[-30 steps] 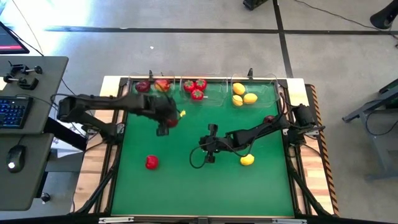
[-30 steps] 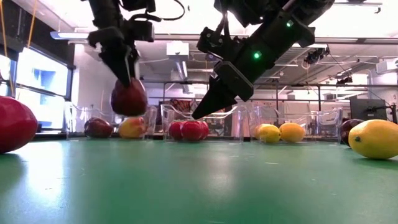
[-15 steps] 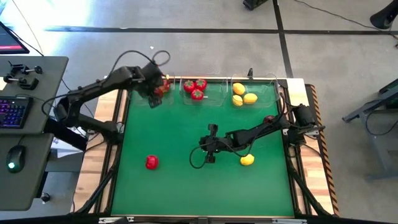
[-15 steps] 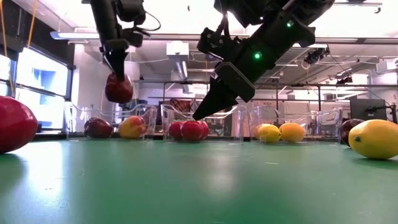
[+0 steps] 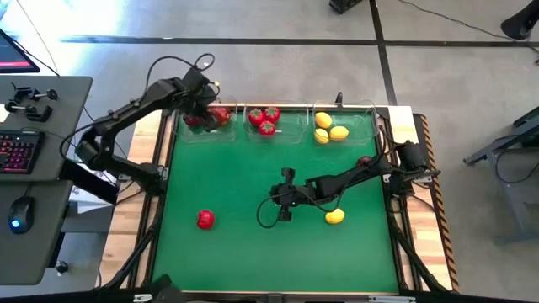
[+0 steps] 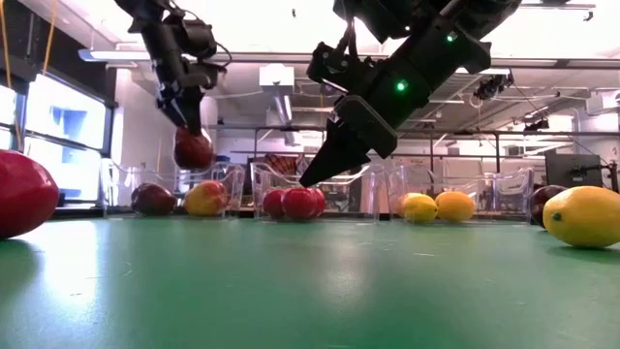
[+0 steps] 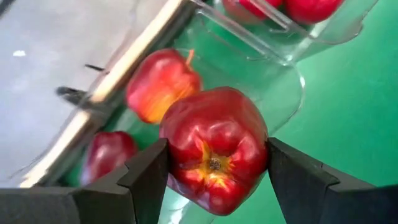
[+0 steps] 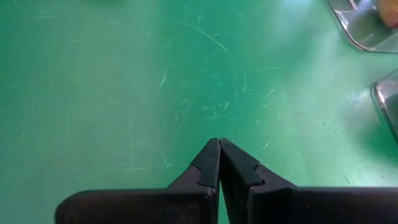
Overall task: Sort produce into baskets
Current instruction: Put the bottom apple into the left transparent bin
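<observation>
I'm bringing the left gripper (image 7: 214,171) over from mid-mat; it's now hanging above the leftmost bin (image 5: 202,128), still clenching a dark red apple (image 7: 214,155). Two apples (image 7: 163,84) are lying directly below it, so I judge release comes next. The right gripper (image 8: 219,155) is staying pinched shut on nothing, low over the mat (image 5: 253,194).

A second ago the left claw (image 5: 200,115) hung over the open mat (image 5: 253,252) with the dark red apple (image 7: 214,149) pinched in its fingers. It has since swung to the far left bin (image 5: 202,135) and now holds the apple just above it, with two other apples (image 7: 161,84) in that bin directly beneath the claw.
</observation>
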`<state>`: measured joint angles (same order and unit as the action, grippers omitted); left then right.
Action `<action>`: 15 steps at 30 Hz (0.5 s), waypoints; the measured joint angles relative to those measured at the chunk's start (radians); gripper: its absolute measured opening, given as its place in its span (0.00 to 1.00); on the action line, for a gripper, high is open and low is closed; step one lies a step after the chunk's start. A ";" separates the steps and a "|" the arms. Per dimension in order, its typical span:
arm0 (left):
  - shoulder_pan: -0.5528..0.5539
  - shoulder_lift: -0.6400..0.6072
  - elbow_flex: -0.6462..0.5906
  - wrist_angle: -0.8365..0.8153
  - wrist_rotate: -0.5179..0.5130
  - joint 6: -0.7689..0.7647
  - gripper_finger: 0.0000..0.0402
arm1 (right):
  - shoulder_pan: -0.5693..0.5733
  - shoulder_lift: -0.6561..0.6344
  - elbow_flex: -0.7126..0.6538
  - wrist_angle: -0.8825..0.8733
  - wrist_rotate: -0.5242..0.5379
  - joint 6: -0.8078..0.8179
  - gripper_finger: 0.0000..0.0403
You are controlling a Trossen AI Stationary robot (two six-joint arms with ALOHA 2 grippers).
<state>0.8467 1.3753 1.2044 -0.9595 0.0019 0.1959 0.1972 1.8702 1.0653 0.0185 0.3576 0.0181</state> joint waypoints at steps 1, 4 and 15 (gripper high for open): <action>0.004 0.003 -0.014 0.021 0.023 0.000 0.57 | 0.000 0.000 0.000 0.000 0.000 0.000 0.00; 0.014 0.005 -0.076 0.103 0.065 0.000 0.57 | 0.000 0.000 0.000 0.000 -0.002 -0.004 0.00; 0.018 0.029 -0.179 0.247 0.057 -0.010 0.57 | 0.000 0.000 0.000 0.008 -0.012 -0.017 0.00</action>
<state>0.8646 1.4041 1.0252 -0.7127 0.0586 0.1862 0.1970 1.8702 1.0653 0.0260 0.3454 0.0008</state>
